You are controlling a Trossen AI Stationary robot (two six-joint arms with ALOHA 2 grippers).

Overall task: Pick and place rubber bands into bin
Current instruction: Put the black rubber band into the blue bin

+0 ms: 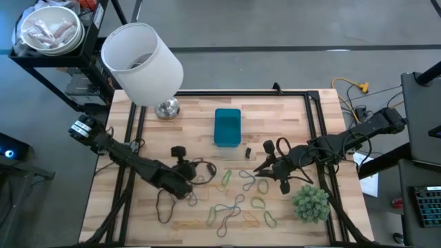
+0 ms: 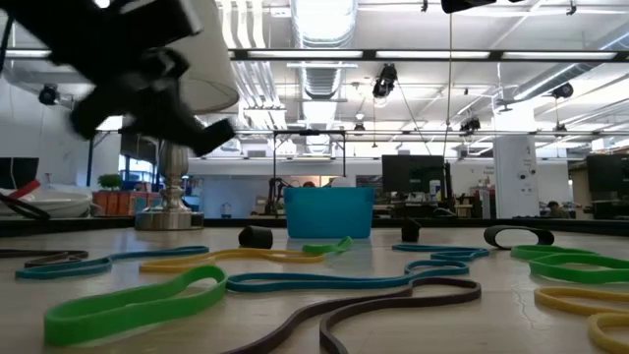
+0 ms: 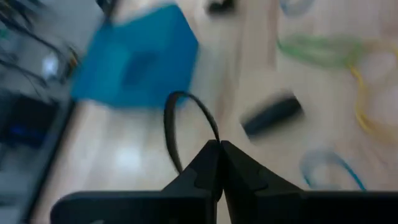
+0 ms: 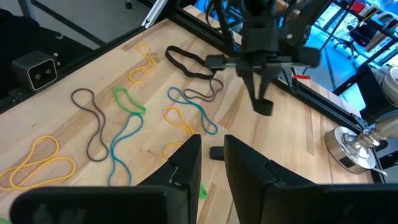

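Note:
A blue bin [image 1: 227,127] sits at the table's far middle and also shows in the low view [image 2: 329,211]. Rubber bands [image 1: 234,207] in green, yellow, teal and brown lie scattered over the near middle [image 4: 124,118]. My left gripper [image 1: 189,171] hovers left of them, shut on a dark rubber band [image 3: 186,118], and points toward the bin [image 3: 134,62]. It is blurred at the low view's top left [image 2: 221,133]. My right gripper [image 1: 264,165] hangs above the bands on the right, open [image 4: 211,155], with nothing between its fingers. My left gripper pinches the dark rubber band between its two shut fingertips [image 3: 208,155]. One end of the loop is caught there, and the rest [image 3: 171,106] arches out beyond the fingers. The gripper slants downward above the table. Whether the band is wholly clear of the table does not show.
A white lampshade [image 1: 141,55] on a metal base [image 1: 167,108] stands at the far left. A fuzzy green plant ball [image 1: 311,203] sits near right. Small black cylinders [image 1: 178,151] [image 2: 411,231] and a black cable [image 4: 186,62] lie on the wood. Black rails [image 1: 313,117] border the table.

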